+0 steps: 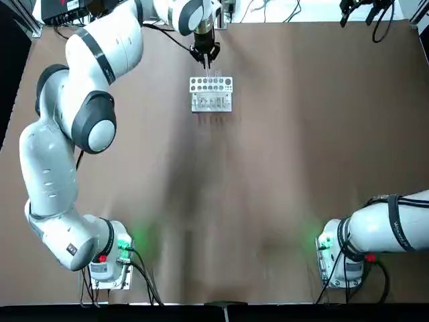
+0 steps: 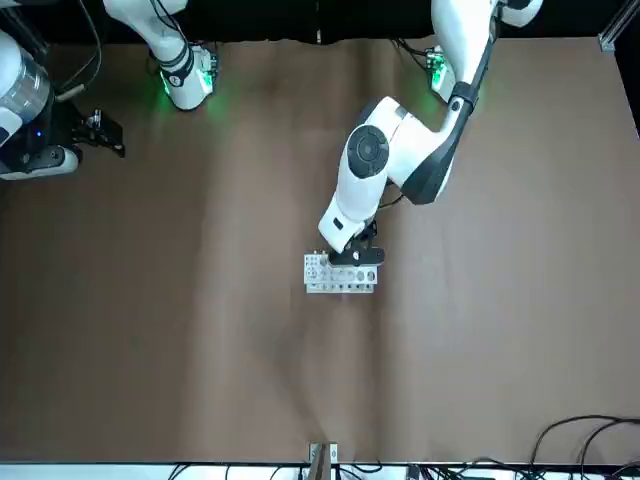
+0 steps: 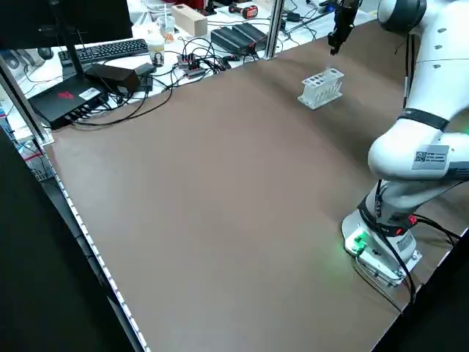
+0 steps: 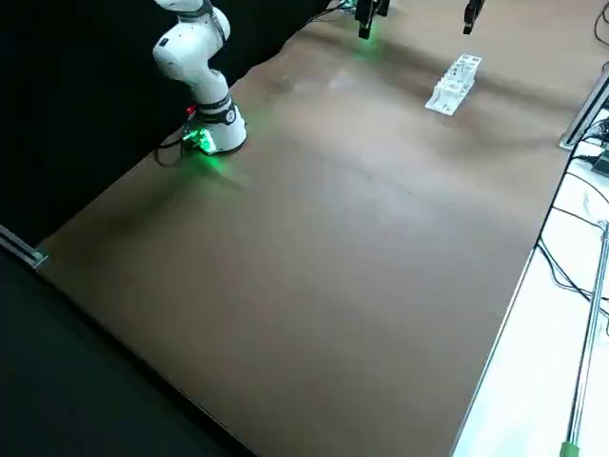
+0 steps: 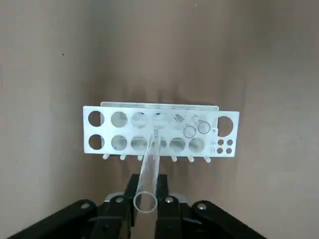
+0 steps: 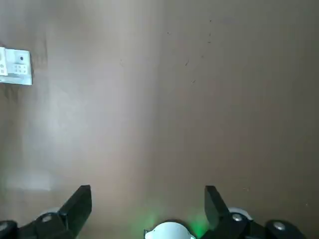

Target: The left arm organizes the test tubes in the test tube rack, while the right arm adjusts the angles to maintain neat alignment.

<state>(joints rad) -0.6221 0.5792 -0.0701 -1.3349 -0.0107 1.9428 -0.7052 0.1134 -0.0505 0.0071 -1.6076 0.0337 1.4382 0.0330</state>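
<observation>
Brown table [image 1: 281, 188] bears a white test tube rack [image 1: 211, 93].

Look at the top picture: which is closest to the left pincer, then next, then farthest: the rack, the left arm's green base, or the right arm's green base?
1. Rack: just below the left pincer, which holds a tube, at the table's far side.
2. Left base: near edge, left corner.
3. Right base: near edge, right corner, a little farther off.

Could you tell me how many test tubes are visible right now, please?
3, as far as I can tell: one test tube held in the left gripper over the test tube rack, and two tubes standing in neighbouring holes. More may be hidden.
</observation>
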